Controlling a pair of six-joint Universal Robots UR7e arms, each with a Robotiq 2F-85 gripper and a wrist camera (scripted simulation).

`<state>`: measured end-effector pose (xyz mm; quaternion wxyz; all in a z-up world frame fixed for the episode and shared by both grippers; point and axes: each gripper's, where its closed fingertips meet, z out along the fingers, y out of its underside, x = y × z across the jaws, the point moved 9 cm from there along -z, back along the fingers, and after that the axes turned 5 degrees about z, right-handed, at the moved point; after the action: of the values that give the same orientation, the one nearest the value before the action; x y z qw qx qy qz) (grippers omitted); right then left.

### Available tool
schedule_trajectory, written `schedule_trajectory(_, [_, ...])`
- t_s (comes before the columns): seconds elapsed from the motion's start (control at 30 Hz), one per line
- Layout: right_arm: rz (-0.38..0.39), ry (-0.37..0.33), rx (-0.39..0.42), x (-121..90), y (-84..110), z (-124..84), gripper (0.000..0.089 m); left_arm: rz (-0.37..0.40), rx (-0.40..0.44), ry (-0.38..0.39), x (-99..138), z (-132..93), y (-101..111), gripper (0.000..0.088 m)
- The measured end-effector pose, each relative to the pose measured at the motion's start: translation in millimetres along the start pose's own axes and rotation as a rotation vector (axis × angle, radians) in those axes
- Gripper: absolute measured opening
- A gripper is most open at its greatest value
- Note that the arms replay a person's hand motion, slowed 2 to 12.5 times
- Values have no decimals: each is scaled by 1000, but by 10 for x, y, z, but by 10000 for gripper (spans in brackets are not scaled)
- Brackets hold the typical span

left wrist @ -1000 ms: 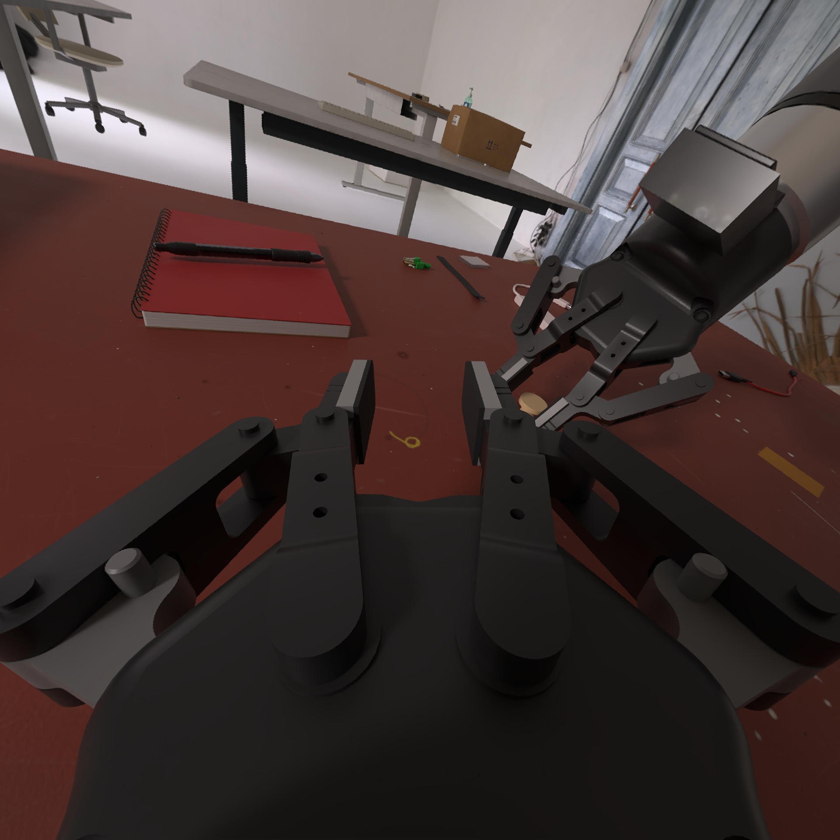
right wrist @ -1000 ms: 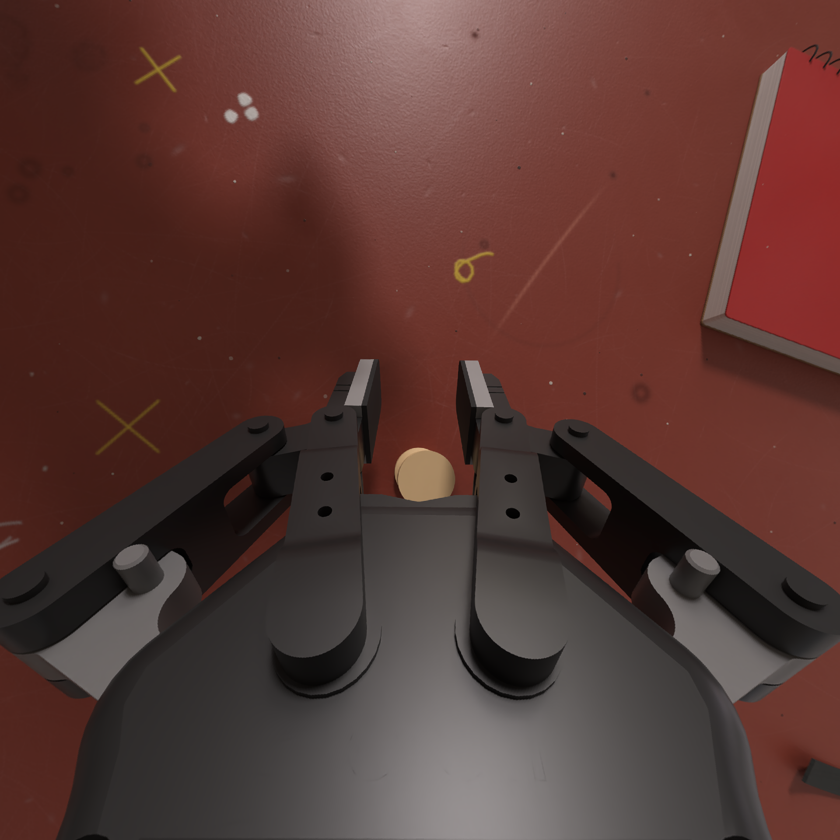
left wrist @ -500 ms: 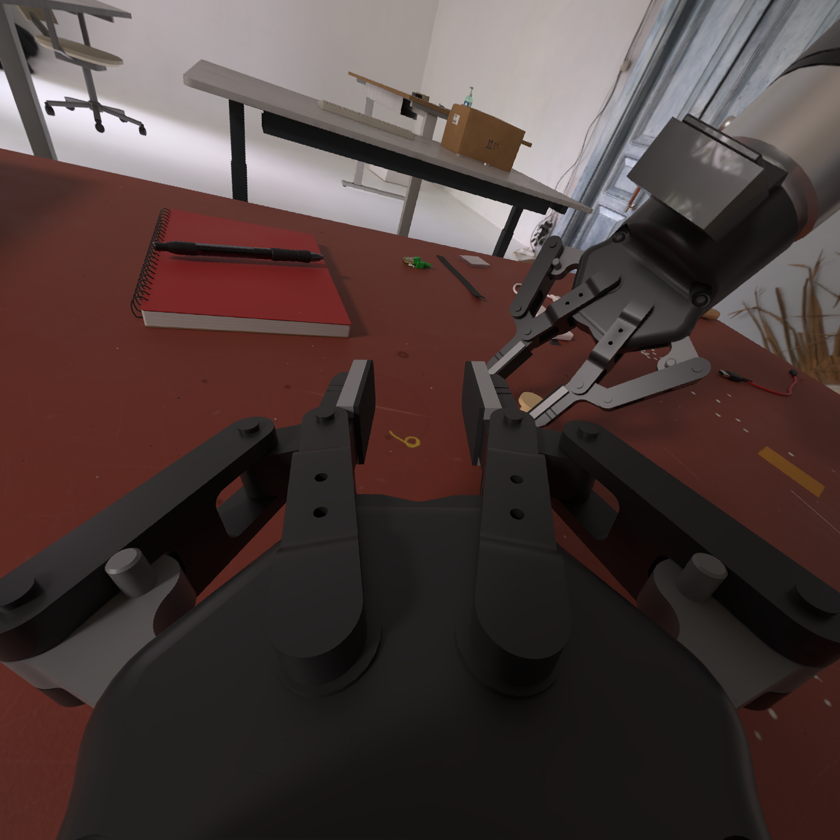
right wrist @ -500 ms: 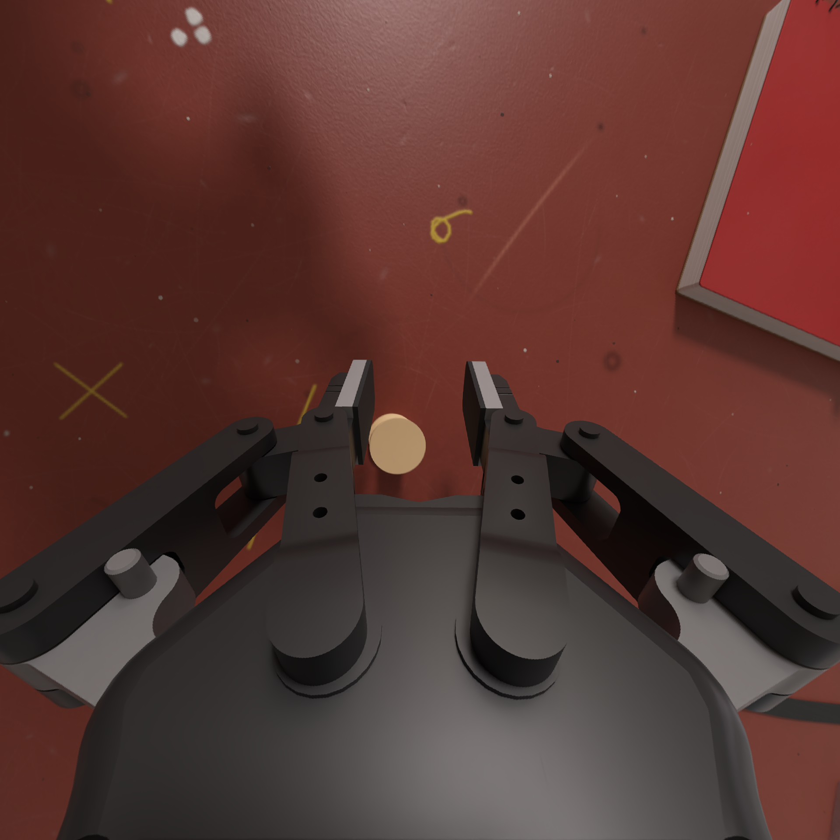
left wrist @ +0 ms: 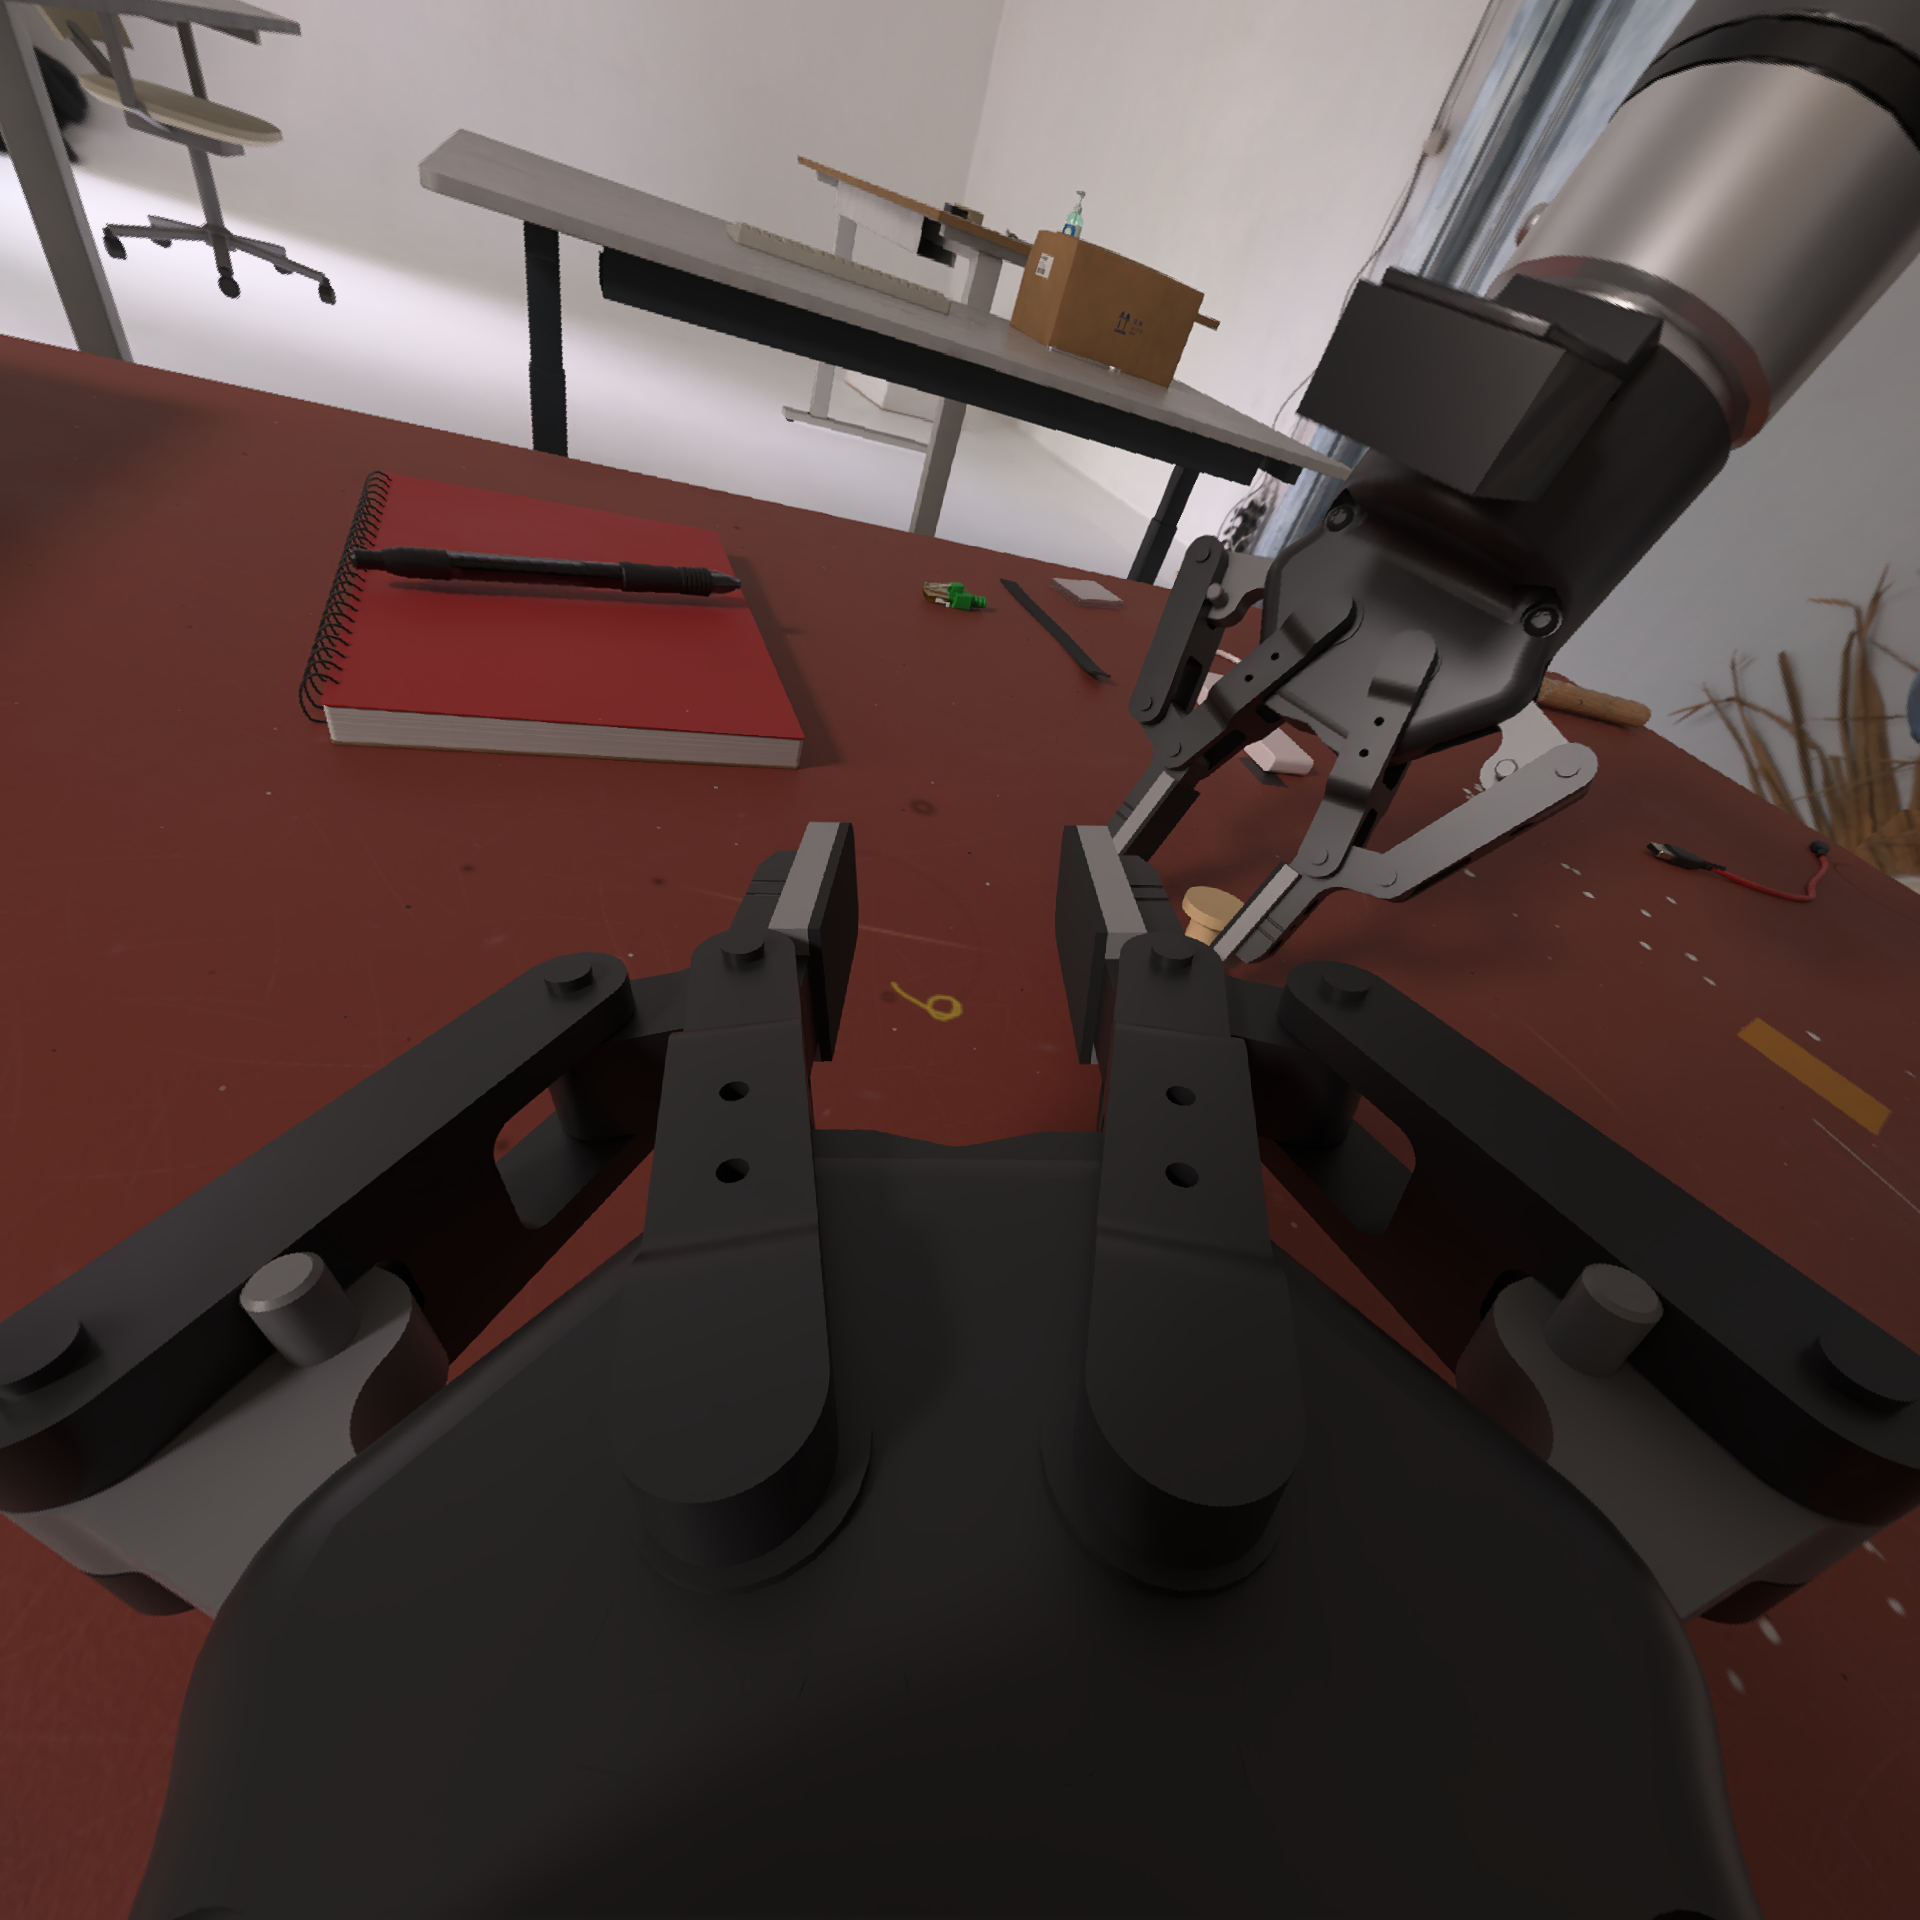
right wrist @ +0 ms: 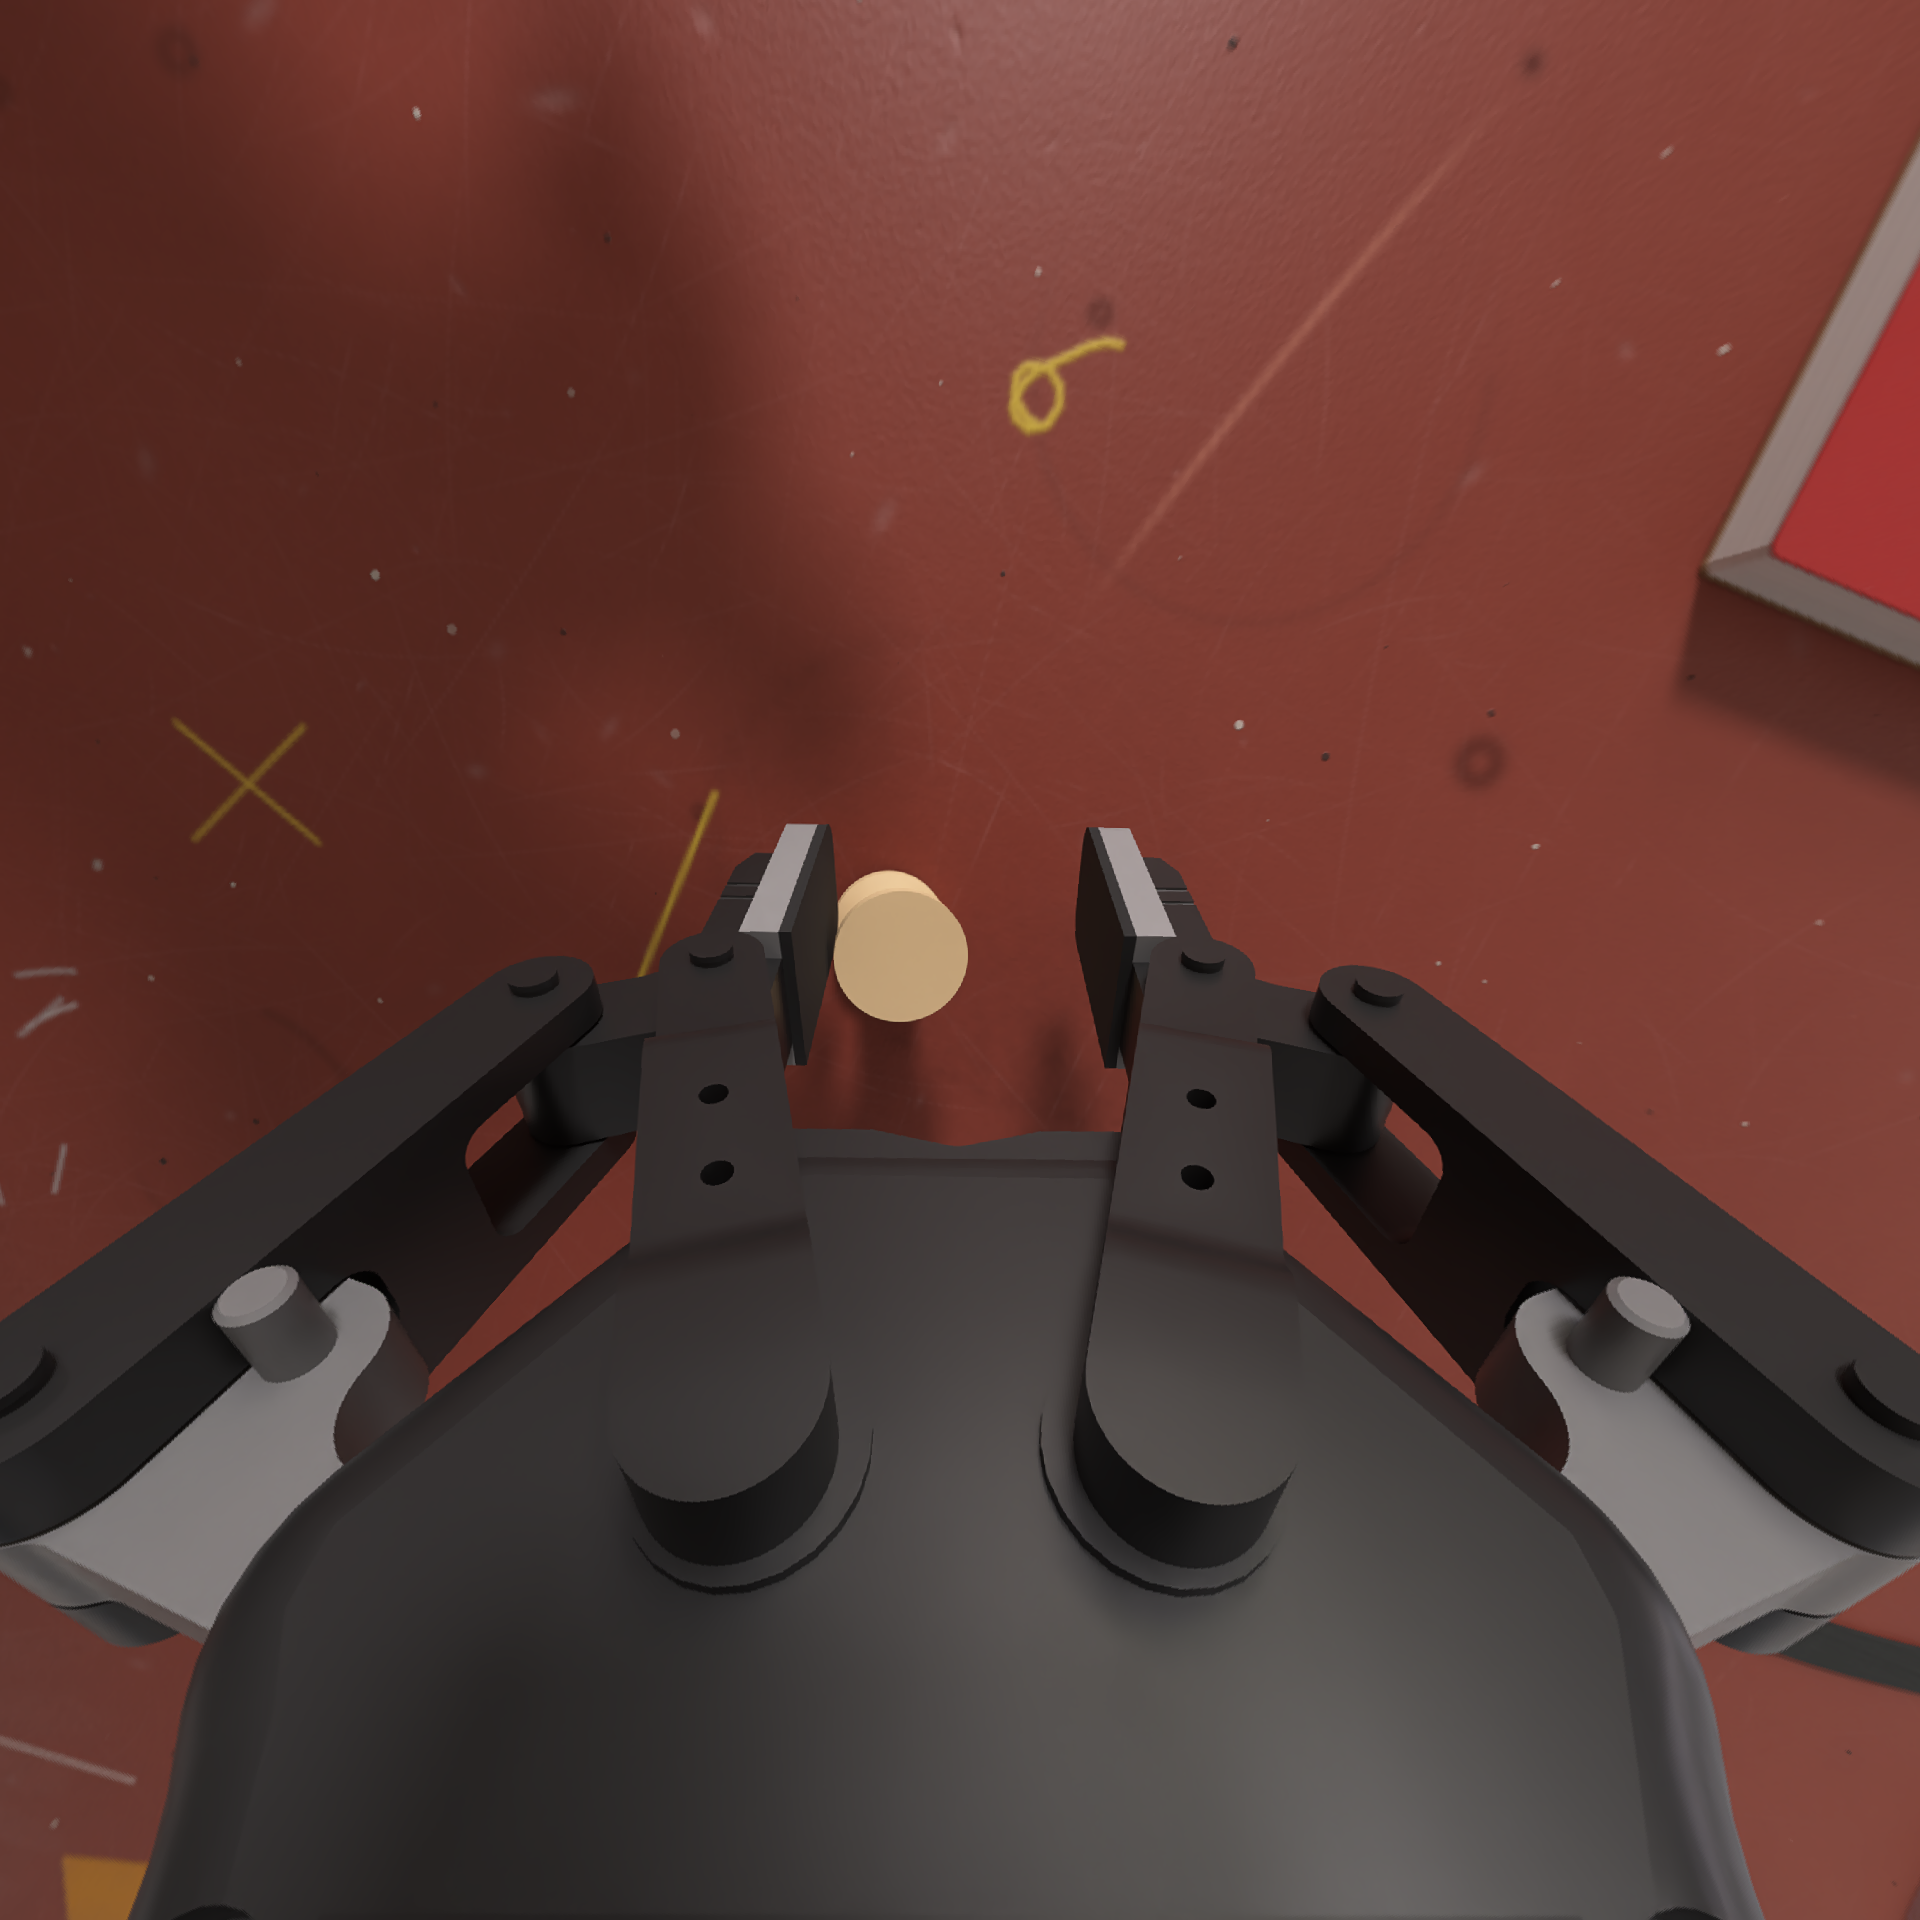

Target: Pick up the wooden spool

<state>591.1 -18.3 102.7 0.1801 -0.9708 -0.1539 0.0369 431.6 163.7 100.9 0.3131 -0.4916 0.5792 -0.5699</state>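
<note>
Since the spool (right wrist: 900, 948) stands upright mid-counter, well off every edge, hard against one finger (right wrist: 805, 935) of the wide-open, empty right end effector (right wrist: 956, 940), I'd centre it sideways before closing; the left end effector (left wrist: 958, 940) hangs open, holding nothing.

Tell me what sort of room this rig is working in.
Probably an office or lab workroom: a grey desk with a cardboard box stands behind the dark red worktable, a rolling chair sits in the corner, and a red spiral notebook lies nearby.
</note>
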Motion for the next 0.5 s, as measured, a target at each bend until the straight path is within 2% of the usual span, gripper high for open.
schedule_trajectory(0.17, [-4,-41,-60,8,1,58,424,-4,3,-1,-3,-1,-1,351])
schedule_trajectory(0.5, [-8,-69,-58,1,-10,80,397,-6,3,0,-4,-2,-1,351])
